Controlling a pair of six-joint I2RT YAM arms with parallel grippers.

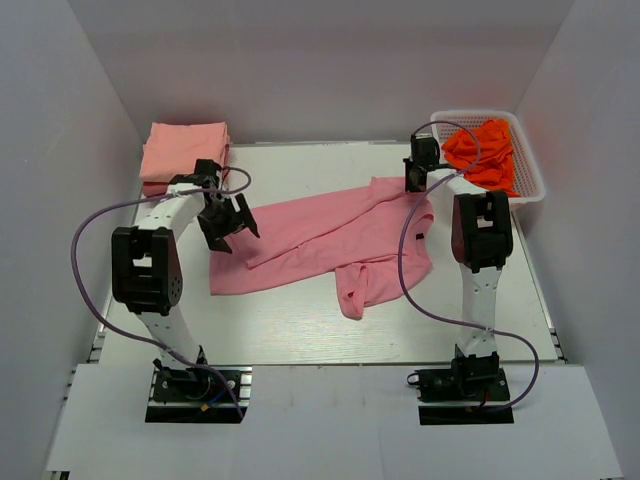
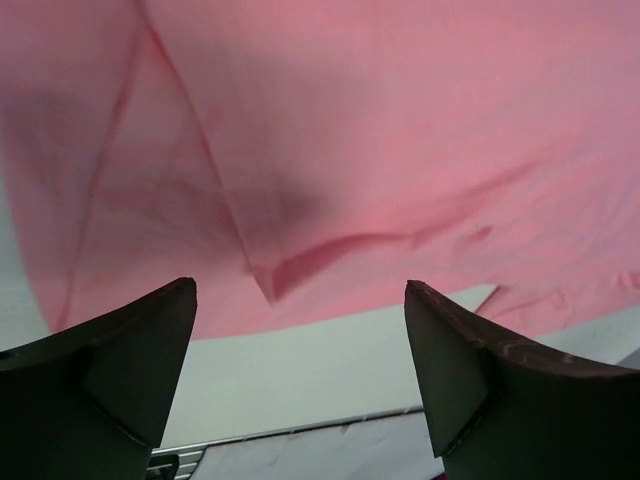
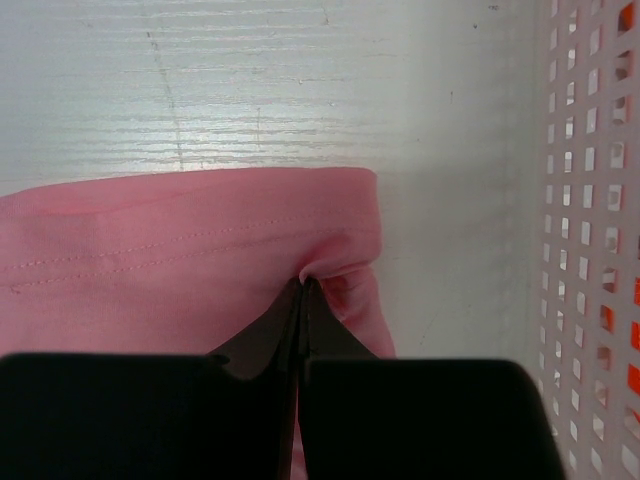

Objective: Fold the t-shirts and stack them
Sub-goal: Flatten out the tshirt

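A rose-pink t-shirt (image 1: 320,240) lies crumpled and partly spread across the middle of the table. My right gripper (image 1: 418,186) is shut on its far right hem; in the right wrist view the shut gripper (image 3: 303,284) pinches a small pucker of the pink cloth (image 3: 150,260). My left gripper (image 1: 233,232) hovers open over the shirt's left end. In the left wrist view this gripper (image 2: 300,290) holds nothing, and the pink cloth (image 2: 350,130) lies beyond its tips. A folded salmon-peach t-shirt stack (image 1: 185,150) sits at the back left. Orange-red t-shirts (image 1: 482,150) are heaped in the basket.
The white lattice basket (image 1: 532,180) stands at the back right, close beside my right gripper; its wall (image 3: 590,250) fills the right edge of the right wrist view. White walls close in the table on three sides. Purple cables loop off both arms.
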